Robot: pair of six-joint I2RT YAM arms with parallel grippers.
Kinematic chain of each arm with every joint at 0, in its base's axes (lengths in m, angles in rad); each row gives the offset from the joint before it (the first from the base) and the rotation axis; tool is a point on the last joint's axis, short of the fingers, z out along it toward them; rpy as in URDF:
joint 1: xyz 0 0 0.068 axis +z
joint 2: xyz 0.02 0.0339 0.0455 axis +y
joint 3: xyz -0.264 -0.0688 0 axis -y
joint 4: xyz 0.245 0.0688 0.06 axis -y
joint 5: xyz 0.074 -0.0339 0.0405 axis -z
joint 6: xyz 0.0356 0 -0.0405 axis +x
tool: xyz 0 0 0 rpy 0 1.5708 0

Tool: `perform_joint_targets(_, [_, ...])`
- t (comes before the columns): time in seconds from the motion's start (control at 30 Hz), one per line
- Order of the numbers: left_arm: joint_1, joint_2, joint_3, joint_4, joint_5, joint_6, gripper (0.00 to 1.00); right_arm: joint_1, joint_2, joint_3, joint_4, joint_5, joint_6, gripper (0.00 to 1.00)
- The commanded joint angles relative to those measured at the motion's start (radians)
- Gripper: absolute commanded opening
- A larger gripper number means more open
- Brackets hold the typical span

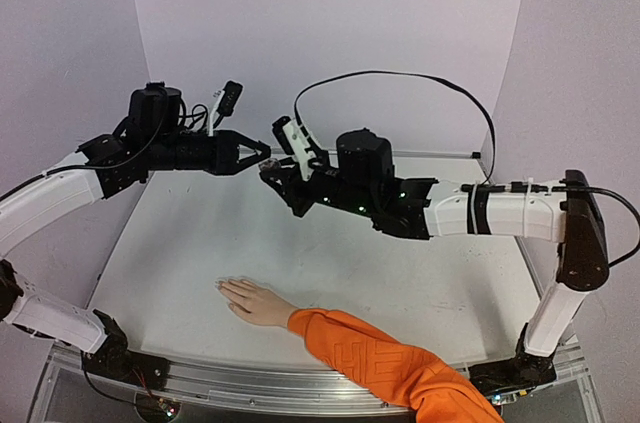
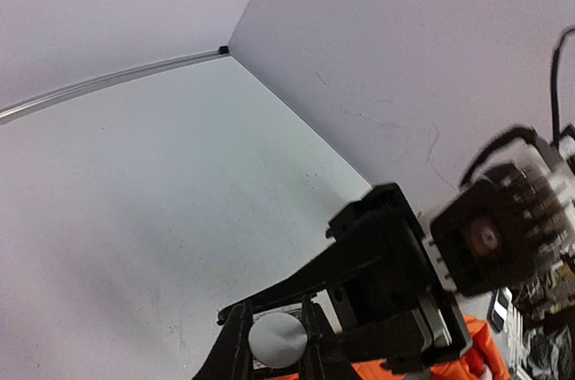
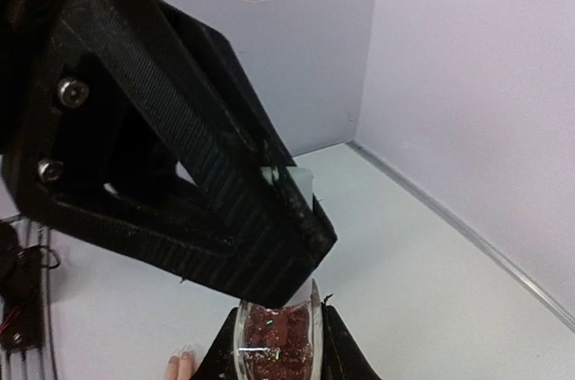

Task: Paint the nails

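uncapping above the hand (image 1: pixel 250 300): my left gripper (image 1: pixel 264 155) clamped on white cap (image 2: pixel 276 340), right gripper (image 1: pixel 269 175) clasping red glitter polish bottle (image 3: pixel 274 349); next, twist apart.

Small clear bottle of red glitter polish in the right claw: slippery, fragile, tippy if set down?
Likely slippery: the small clear bottle of red glitter polish looks smooth and rounded in the right claw. Probably rigid but breakable, if glass. Narrow, with a white cap on top, pinched by the left claw: probably tippy.

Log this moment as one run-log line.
left claw: shut on cap | right claw: shut on bottle, raised | hand: flat on table, apart from both claws
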Motion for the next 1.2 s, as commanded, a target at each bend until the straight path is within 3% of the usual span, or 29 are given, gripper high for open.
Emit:
perform_joint_targets(0.0, [-0.043, 0.062, 0.041, 0.021, 0.481, 0.159, 0.00, -0.121, -0.106, 0.011, 0.172, -0.759, 0.096, 0.00])
perform_joint_targets(0.07, [-0.043, 0.078, 0.051, -0.003, 0.599, 0.199, 0.00, -0.180, -0.101, 0.035, 0.209, -1.130, 0.178, 0.00])
perform_joint_targets(0.13, [-0.044, 0.080, 0.054, -0.011, 0.671, 0.221, 0.00, -0.198, -0.095, 0.062, 0.212, -1.382, 0.206, 0.00])
perform_joint_targets(0.27, [-0.046, 0.058, 0.044, -0.011, 0.705, 0.246, 0.00, -0.216, -0.154, 0.016, 0.211, -1.392, 0.208, 0.00])
perform_joint_targets(0.37, [-0.046, 0.037, 0.042, -0.015, 0.656, 0.243, 0.01, -0.226, -0.191, -0.036, 0.208, -1.284, 0.189, 0.00])
perform_joint_targets(0.47, [-0.044, 0.017, 0.047, -0.038, 0.510, 0.222, 0.07, -0.229, -0.217, -0.071, 0.163, -1.085, 0.133, 0.00])
perform_joint_targets(0.5, [-0.043, 0.008, 0.051, -0.061, 0.464, 0.217, 0.11, -0.229, -0.222, -0.077, 0.134, -1.007, 0.110, 0.00])
perform_joint_targets(0.67, [-0.036, -0.043, 0.037, -0.088, 0.250, 0.151, 0.58, -0.217, -0.219, -0.101, 0.039, -0.546, 0.026, 0.00])
perform_joint_targets(0.83, [-0.017, -0.084, 0.026, -0.082, 0.088, 0.036, 0.76, -0.117, -0.194, -0.093, 0.025, -0.117, -0.054, 0.00])
perform_joint_targets(0.97, [-0.014, -0.102, 0.025, -0.052, -0.018, -0.069, 0.80, -0.036, -0.132, -0.048, 0.032, 0.118, -0.098, 0.00])
perform_joint_targets(1.0, [-0.014, -0.106, 0.023, -0.038, -0.035, -0.092, 0.79, -0.012, -0.114, -0.035, 0.034, 0.164, -0.107, 0.00])
perform_joint_targets(1.07, [-0.014, -0.108, 0.024, -0.025, -0.069, -0.121, 0.66, 0.017, -0.080, -0.007, 0.037, 0.231, -0.118, 0.00])
perform_joint_targets(1.17, [-0.014, -0.113, 0.015, -0.020, -0.117, -0.144, 0.63, 0.052, -0.040, 0.027, 0.047, 0.299, -0.126, 0.00])
